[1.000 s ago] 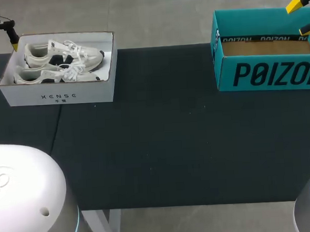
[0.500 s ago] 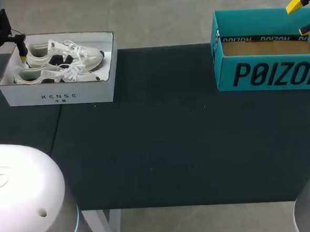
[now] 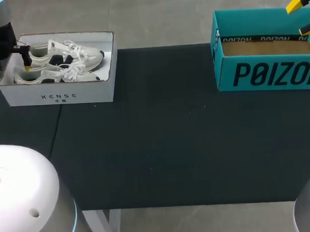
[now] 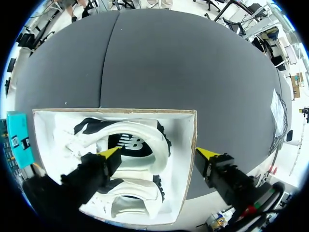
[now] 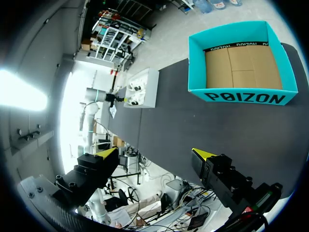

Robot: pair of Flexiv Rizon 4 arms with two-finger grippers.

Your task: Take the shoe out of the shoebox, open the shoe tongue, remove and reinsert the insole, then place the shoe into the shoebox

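Left wrist view: the left gripper (image 4: 159,153), spread wide and empty, straddles the white shoebox's (image 4: 179,126) end wall, one fingertip over the white sneaker's (image 4: 145,135) heel, apparently positioned to lift it out.

Black-covered table (image 3: 162,147); open teal box (image 3: 268,73) at far right corner, brown floor inside.

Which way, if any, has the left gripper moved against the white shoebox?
Yes. The left gripper has shifted rightward and nearer, from the far-left corner of the white shoebox to straddling its left wall.
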